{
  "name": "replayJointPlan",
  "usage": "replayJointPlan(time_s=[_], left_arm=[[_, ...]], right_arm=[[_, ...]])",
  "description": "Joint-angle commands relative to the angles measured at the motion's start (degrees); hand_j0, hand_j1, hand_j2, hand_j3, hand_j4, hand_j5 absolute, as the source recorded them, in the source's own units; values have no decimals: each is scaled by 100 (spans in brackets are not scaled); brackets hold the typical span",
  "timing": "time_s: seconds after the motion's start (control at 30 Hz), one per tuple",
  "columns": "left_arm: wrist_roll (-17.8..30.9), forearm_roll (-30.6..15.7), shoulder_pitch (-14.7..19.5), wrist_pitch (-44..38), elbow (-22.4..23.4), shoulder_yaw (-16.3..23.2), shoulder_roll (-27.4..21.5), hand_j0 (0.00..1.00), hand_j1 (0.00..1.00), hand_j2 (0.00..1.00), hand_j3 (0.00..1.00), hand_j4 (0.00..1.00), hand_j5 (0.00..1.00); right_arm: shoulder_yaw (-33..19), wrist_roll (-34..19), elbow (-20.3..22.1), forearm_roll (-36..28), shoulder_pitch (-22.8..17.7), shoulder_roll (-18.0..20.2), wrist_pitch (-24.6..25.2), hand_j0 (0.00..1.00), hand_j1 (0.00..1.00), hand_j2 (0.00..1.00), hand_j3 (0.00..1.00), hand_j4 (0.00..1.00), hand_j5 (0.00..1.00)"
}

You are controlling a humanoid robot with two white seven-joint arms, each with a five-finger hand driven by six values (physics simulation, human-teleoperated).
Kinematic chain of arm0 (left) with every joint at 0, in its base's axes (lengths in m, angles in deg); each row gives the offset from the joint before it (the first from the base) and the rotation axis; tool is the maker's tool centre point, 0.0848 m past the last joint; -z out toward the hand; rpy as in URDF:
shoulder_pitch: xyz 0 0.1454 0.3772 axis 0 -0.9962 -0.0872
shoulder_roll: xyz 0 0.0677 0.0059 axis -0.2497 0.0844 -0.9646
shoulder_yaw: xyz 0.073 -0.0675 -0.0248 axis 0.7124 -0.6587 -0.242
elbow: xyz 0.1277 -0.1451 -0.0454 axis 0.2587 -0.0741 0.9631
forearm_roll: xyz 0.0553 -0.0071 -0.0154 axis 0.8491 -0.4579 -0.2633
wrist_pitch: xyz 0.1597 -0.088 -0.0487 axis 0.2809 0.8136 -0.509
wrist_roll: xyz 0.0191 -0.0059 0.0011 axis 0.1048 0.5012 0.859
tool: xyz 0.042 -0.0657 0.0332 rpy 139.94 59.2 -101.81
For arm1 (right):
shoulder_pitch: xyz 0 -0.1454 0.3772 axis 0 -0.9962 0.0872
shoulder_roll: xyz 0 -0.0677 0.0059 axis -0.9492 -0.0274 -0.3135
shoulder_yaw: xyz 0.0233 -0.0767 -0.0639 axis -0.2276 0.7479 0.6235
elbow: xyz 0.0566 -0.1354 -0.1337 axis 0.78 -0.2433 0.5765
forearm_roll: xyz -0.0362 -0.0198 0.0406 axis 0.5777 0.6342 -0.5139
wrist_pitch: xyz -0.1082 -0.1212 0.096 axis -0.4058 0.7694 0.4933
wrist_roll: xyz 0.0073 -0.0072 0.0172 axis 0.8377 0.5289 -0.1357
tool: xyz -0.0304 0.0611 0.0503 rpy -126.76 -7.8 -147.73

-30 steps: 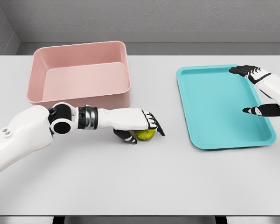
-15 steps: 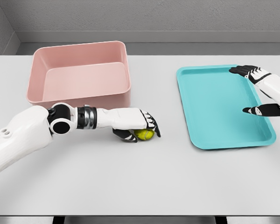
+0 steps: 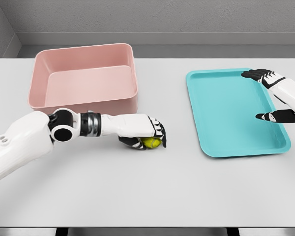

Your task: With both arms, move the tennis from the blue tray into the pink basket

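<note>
Ball (image 3: 151, 142): yellow-green, on the white table (image 3: 147, 187) at centre left of the frame, gripped under the curled fingers of the left hand (image 3: 146, 133), just below the front wall of the pink basket (image 3: 83, 81) at upper left. Tray (image 3: 226, 118): blue, flat, at right of the frame, well apart from the ball. Right hand (image 3: 275, 96): over the tray's right edge, fingers spread, holding nothing.

A single head view looks down and forward over the white table (image 3: 152, 191), toward the grey back wall (image 3: 157, 17).
</note>
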Motion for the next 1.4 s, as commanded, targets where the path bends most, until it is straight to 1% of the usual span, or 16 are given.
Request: replayJointPlan(time_s=[0.0,0.2,0.33,0.47,0.53,0.63,0.8,0.83,0.9,1.0,1.07,1.2,1.3,1.37], left_arm=[[-1,-64,0,-7,-103,-12,-45,64,64,64,64,64,64],[-1,-64,35,-7,-481,-91,-168,64,64,64,64,64,64],[-1,-64,44,-7,-604,-205,-300,64,64,64,64,64,64],[-1,-64,185,-7,-622,-222,-405,64,64,64,64,64,64],[-1,-64,220,-7,-736,-337,-502,64,64,64,64,64,64],[-1,-64,299,-7,-771,-389,-563,64,64,64,64,64,64],[-1,-73,325,-7,-921,-600,-783,64,64,64,64,64,64],[-1,-143,351,-7,-921,-644,-792,64,64,64,64,64,64],[-1,-161,378,-7,-921,-671,-871,64,64,64,64,64,64],[-1,-161,413,-7,-912,-829,-968,64,64,64,64,64,64],[-1,-205,475,-7,-903,-847,-1003,64,64,64,64,64,64],[16,-205,483,-7,-894,-934,-1091,64,64,64,64,64,64],[16,-196,483,-7,-815,-1101,-1152,64,64,64,64,64,64],[16,-240,483,-7,-508,-1224,-1152,64,64,64,64,64,64]], right_arm=[[-1,3,5,-44,0,5,14,100,100,100,100,100,100],[-27,3,5,-44,0,5,14,100,100,100,100,100,100],[-27,3,14,-44,0,5,14,100,100,100,100,100,100],[-27,3,14,-44,-9,14,14,100,100,100,100,100,100],[-36,3,14,-44,-9,14,14,100,100,100,100,100,100],[-36,3,5,-44,-9,14,14,100,100,100,100,100,100],[-36,3,5,-44,-9,14,14,100,100,100,100,100,100],[-36,3,-4,-44,-9,14,14,100,100,100,100,100,100],[-36,3,-4,-44,-9,14,14,100,100,100,100,100,100],[-27,3,5,-44,-9,14,14,100,100,100,100,100,100],[-36,3,5,-44,-9,5,14,100,100,100,100,100,100],[-36,3,5,-44,-9,14,14,100,100,100,100,100,100],[-36,3,-4,-44,-9,14,14,100,100,100,100,100,100],[-36,3,-4,-44,-9,5,14,100,100,100,100,100,100]])
